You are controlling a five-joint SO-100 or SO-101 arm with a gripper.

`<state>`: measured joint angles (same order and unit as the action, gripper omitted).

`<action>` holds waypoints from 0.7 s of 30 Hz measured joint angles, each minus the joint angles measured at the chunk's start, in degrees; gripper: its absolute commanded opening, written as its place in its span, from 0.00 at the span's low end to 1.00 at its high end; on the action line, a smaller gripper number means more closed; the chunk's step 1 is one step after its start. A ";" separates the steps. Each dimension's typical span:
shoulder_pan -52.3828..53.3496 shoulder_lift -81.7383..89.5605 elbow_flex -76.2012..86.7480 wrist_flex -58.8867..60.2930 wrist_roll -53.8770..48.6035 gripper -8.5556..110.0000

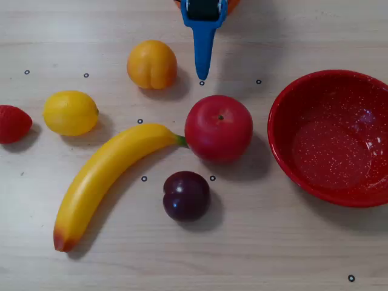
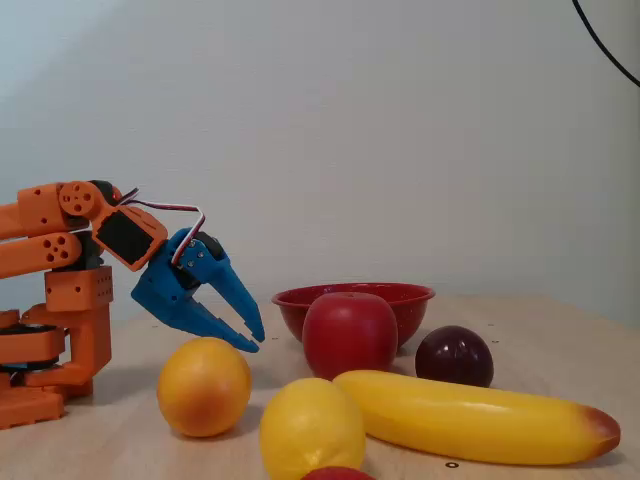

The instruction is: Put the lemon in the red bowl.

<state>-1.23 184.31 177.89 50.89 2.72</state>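
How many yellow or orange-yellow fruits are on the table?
3. In the overhead view: the lemon at left, the peach near the top, and the banana lying diagonally below them. None seems hidden.

Surface (image 1: 291, 254): pale wood-grain top, marked with small black ring dots in a loose grid.

Resting directly on it, overhead view:
- glossy red bowl with fine white speckles (image 1: 285, 130), right edge, partly cropped.
- round red toy apple (image 1: 218, 128), centre, just left of the bowl, apart from it.
- long yellow plastic banana (image 1: 106, 179), lying diagonally; its green stem tip meets the apple's left side.
- dark purple plum (image 1: 186, 195), below the apple, near the banana's upper end.
- orange-yellow creased peach (image 1: 151, 63), upper centre.
- small bright-yellow oval lemon (image 1: 70, 113), left, well apart from the bowl.
- red strawberry (image 1: 12, 123), cropped at the left edge, just beside the lemon.
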 measured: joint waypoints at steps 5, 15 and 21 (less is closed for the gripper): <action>0.00 0.00 0.00 0.00 -0.35 0.07; 0.00 0.00 0.00 0.00 -0.35 0.07; 0.00 -0.62 -1.41 3.43 -0.35 0.07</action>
<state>-1.23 183.69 176.48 54.32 2.37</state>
